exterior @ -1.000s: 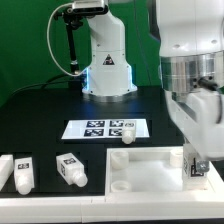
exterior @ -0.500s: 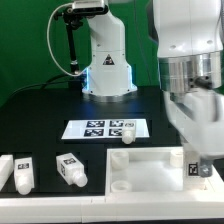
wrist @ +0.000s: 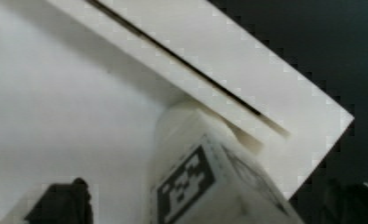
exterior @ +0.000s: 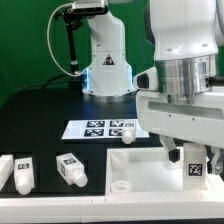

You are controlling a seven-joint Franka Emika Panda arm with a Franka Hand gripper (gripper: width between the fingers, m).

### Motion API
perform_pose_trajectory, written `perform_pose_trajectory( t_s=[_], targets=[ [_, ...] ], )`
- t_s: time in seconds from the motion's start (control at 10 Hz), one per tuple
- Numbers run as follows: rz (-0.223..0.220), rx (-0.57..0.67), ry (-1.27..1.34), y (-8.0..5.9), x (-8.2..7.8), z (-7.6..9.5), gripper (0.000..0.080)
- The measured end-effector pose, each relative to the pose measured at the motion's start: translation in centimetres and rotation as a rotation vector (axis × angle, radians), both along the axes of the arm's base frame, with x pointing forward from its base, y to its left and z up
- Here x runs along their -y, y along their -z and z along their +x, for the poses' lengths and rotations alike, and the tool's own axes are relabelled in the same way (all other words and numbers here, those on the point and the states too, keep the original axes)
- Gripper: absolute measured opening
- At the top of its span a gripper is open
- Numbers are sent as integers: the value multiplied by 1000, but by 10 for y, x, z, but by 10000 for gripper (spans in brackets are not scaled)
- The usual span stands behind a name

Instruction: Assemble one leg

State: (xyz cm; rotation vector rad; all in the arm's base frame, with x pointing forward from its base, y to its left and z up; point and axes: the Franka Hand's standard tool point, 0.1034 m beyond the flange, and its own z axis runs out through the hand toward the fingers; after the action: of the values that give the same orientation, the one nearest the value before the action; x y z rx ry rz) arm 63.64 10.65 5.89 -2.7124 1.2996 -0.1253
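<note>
My gripper (exterior: 194, 158) hangs over the exterior view's right end of the big white tray-like piece (exterior: 140, 172). A leg (exterior: 194, 168), a white post with a black-and-white tag, stands upright there between my jaws. In the wrist view the leg (wrist: 225, 180) rises between two dark fingers (wrist: 65, 203). A strip of the white piece shows between one finger and the leg, so the jaws stand around it and apart from it. Two more legs (exterior: 22, 172) (exterior: 70, 168) lie at the exterior view's left. Another leg (exterior: 127, 136) lies on the marker board.
The marker board (exterior: 100, 128) lies flat behind the tray-like piece. The arm's white base (exterior: 105, 60) stands at the back on the black table. A further white part (exterior: 3, 170) is cut off at the exterior view's left edge.
My wrist has turned about the upright leg, so the hand now shows its broad side. The leg's tag stays at the same spot.
</note>
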Motion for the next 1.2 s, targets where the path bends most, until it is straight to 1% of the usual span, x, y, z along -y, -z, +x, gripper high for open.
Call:
perform_pose_trajectory(
  t_s=[0.1,0.2,0.3,0.5,0.6,0.7,0.8,0.9,1.0,1.2],
  targets=[
    [-28,9,-132,-1,1,1,649],
    [-79,32,-373,-5,2,6,649],
    [-86,41,-451,-4,1,6,649],
    [-82,37,-416,-4,1,6,390],
    [-82,37,-416,-3,1,6,390],
    [-82,37,-413,-3,1,6,284],
    [-64,29,-292,-3,1,6,284],
    [-57,25,-240,-3,1,6,284],
    [-37,8,-69,-4,-2,6,284],
    [-11,-11,278,-3,0,5,284]
  ],
)
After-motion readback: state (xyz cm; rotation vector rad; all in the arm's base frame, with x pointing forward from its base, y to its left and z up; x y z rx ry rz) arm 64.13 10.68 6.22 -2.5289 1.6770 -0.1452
